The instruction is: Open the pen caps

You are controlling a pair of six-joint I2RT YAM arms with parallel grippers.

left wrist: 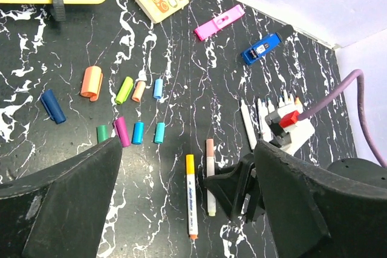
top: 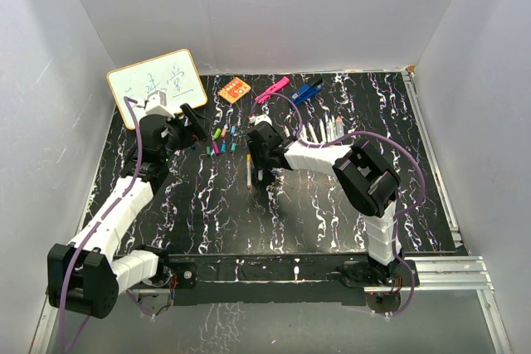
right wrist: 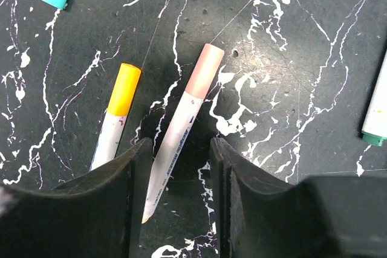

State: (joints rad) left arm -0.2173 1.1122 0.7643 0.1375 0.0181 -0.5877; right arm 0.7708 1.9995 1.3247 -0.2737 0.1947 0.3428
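Several loose pen caps (left wrist: 138, 132) in orange, green, blue, purple and teal lie in two rows on the black marble table; they also show in the top view (top: 220, 140). Two capped white pens lie side by side: one with a yellow cap (left wrist: 190, 164) and one with a peach cap (left wrist: 210, 148). My right gripper (right wrist: 179, 146) is open, low over the table, its jaws straddling the peach-capped pen (right wrist: 181, 126) without closing on it. The yellow-capped pen (right wrist: 116, 110) lies just left of its left finger. My left gripper (left wrist: 187, 149) is open and empty, held above the caps (top: 192, 128).
A whiteboard (top: 156, 84) and an orange notepad (top: 236, 89) lie at the back left. A pink box cutter and a blue clip tool (left wrist: 261, 48) lie at the back. A row of uncapped white pens (left wrist: 260, 119) lies right of the right gripper (top: 259, 177).
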